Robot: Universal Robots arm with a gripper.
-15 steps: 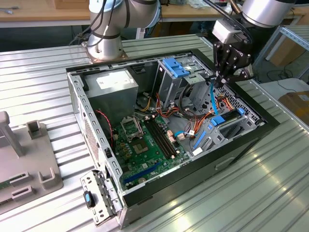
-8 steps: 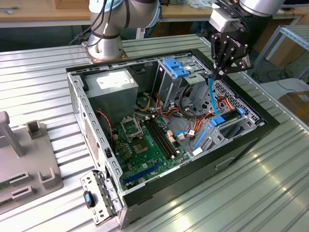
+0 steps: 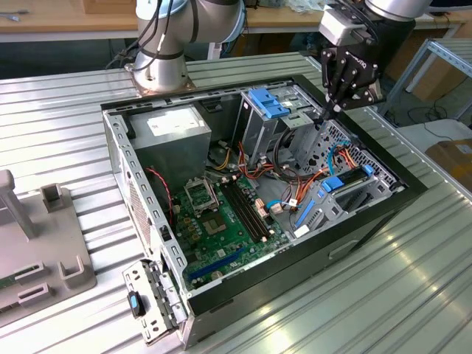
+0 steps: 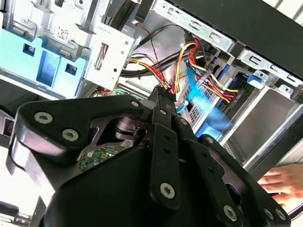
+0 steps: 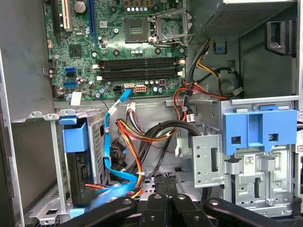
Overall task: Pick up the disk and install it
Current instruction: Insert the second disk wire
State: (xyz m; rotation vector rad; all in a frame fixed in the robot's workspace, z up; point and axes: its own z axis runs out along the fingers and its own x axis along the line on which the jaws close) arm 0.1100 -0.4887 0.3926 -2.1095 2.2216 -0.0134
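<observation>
The disk (image 3: 344, 181), a dark drive in a bright blue carrier frame, sits in the front drive bay of the open computer case (image 3: 140, 184). The first wrist view shows the same disk (image 5: 75, 142) standing in its metal bay, with blue data cables beside it. My black gripper (image 3: 325, 113) hangs over the drive cage, between the fixed blue bracket (image 3: 267, 102) and the disk's bay, apart from the disk. In both wrist views its fingers (image 4: 162, 101) lie together, shut on nothing.
A bundle of red, yellow and black cables (image 5: 151, 132) lies under the gripper. The motherboard (image 3: 221, 221) and power supply (image 3: 173, 129) fill the case's other half. A grey fixture (image 3: 44, 251) stands at the exterior view's left. A person's hand (image 4: 280, 182) rests by the case edge.
</observation>
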